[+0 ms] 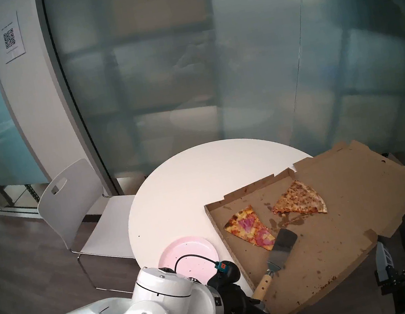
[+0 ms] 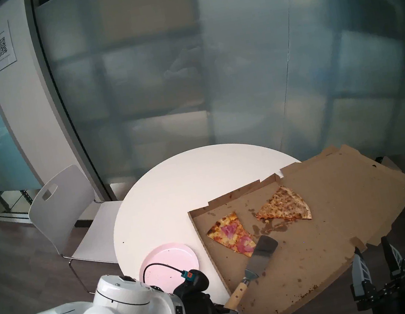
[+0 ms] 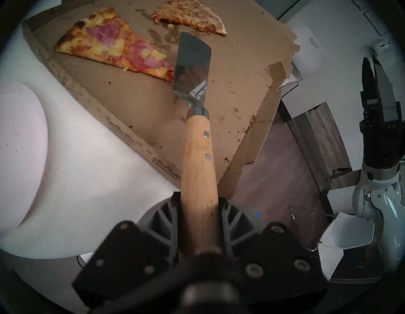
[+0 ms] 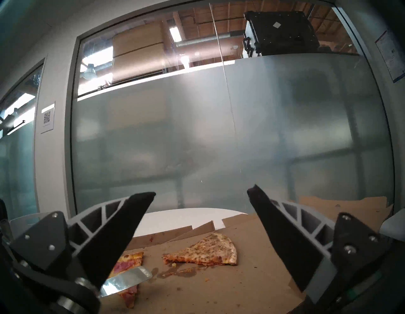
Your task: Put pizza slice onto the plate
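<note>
A round white table (image 1: 187, 182) was seen before a frosted glass wall (image 1: 207, 71), with an open pizza box (image 1: 340, 209) laid across its right side.

At the left, a white chair (image 1: 78, 209) was drawn up to the table over wood-look flooring. The plate (image 1: 186, 252) was set at the table's near edge, bare but for crumbs, partly covered by the left arm's cable and just beside the box wall. The left gripper (image 3: 199, 221) was clamped on the wooden handle of a spatula (image 1: 283, 248), whose blade was held beside the tip of the pizza slice (image 1: 249, 228). That slice was left lying in the box, well apart from a speckled slice (image 1: 301, 202) further right. The right gripper (image 4: 201, 195) was held spread and empty by the box's right corner.
</note>
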